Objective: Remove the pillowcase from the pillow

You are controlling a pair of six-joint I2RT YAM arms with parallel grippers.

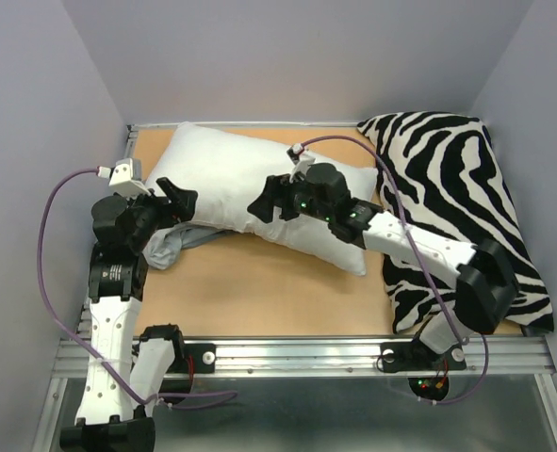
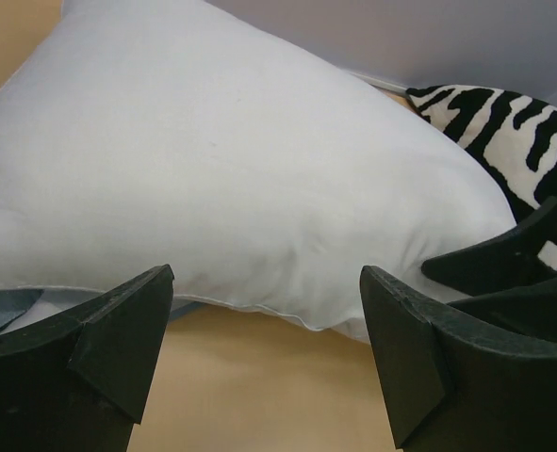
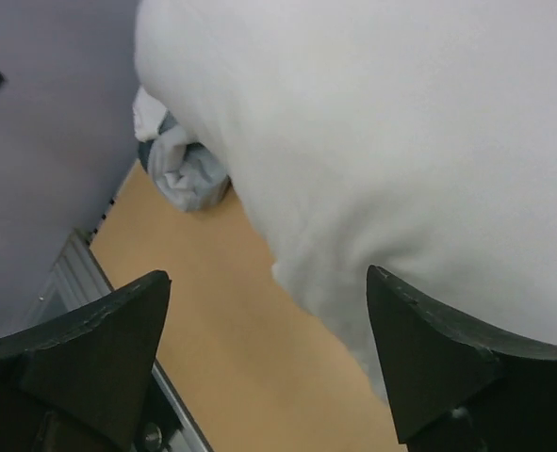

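Observation:
The plain white pillow [image 1: 231, 179] lies bare across the back of the table; it fills the left wrist view [image 2: 240, 160] and the right wrist view [image 3: 401, 141]. The blue-grey pillowcase [image 1: 179, 243] is a crumpled heap under the pillow's near left corner; a bunch of it shows in the right wrist view [image 3: 184, 169]. My left gripper [image 1: 182, 202] is open and empty at the pillow's left end, just above the pillowcase. My right gripper [image 1: 267, 202] is open and empty over the pillow's middle near edge, holding nothing.
A black-and-white zebra-striped cushion [image 1: 457, 198] lies along the right side against the wall. Grey walls close in the back and both sides. A metal rail [image 1: 297, 356] runs along the table's near edge. Bare wooden tabletop [image 1: 269, 292] lies in front of the pillow.

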